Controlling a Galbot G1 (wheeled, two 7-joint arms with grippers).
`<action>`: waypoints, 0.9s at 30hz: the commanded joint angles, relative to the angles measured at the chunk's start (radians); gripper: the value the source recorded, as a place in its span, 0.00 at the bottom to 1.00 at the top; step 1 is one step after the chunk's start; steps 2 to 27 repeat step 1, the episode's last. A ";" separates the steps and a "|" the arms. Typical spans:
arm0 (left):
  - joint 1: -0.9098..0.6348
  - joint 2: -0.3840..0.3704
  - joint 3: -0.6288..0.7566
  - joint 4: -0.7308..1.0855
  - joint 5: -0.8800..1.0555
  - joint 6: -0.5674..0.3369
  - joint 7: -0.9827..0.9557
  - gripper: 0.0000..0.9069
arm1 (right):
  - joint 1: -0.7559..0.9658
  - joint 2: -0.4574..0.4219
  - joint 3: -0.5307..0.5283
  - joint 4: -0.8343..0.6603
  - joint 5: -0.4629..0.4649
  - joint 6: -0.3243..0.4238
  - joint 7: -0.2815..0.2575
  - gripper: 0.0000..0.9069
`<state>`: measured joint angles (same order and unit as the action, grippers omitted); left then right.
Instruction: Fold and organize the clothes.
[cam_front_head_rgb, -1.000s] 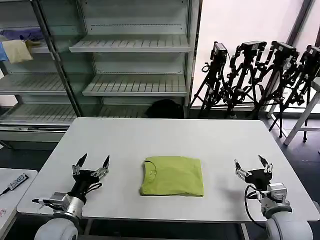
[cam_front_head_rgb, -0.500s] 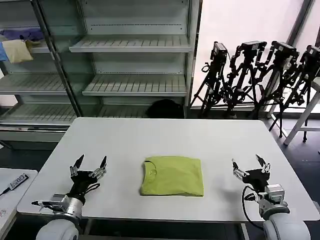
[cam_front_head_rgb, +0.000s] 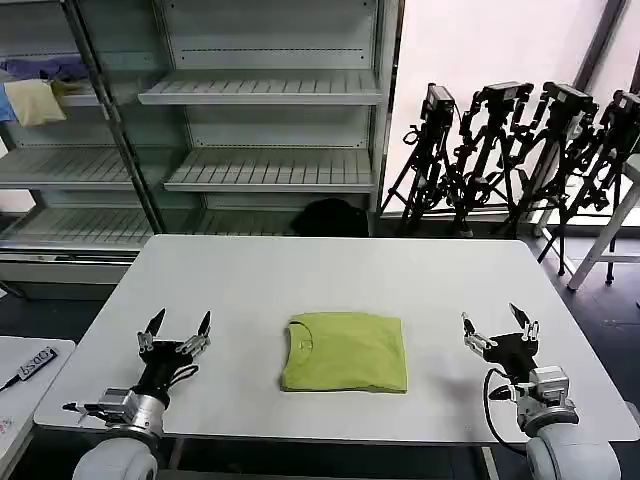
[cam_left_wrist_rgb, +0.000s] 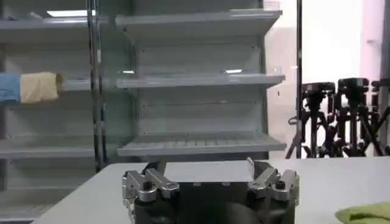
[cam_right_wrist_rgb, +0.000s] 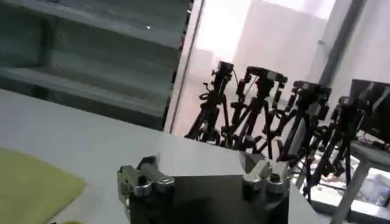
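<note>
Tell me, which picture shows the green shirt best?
The head view. There the whole T-shirt lies folded into a neat rectangle in the middle of the table, between the two open grippers. The left wrist view catches only a small corner of it, and the right wrist view shows one yellow-green edge.

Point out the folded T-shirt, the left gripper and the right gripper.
T-shirt (cam_front_head_rgb: 345, 352), head view, middle of the folded fabric.
left gripper (cam_front_head_rgb: 176, 328), head view, midway between its open fingertips.
right gripper (cam_front_head_rgb: 494, 324), head view, midway between its open fingertips.
</note>
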<state>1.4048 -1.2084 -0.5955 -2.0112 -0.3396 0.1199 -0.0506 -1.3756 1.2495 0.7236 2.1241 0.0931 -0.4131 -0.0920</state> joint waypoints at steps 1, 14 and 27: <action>-0.005 -0.002 0.001 0.008 -0.001 -0.011 -0.003 1.00 | -0.007 -0.001 -0.003 0.006 0.053 -0.017 -0.006 1.00; -0.005 -0.002 0.001 0.008 -0.001 -0.011 -0.003 1.00 | -0.007 -0.001 -0.003 0.006 0.053 -0.017 -0.006 1.00; -0.005 -0.002 0.001 0.008 -0.001 -0.011 -0.003 1.00 | -0.007 -0.001 -0.003 0.006 0.053 -0.017 -0.006 1.00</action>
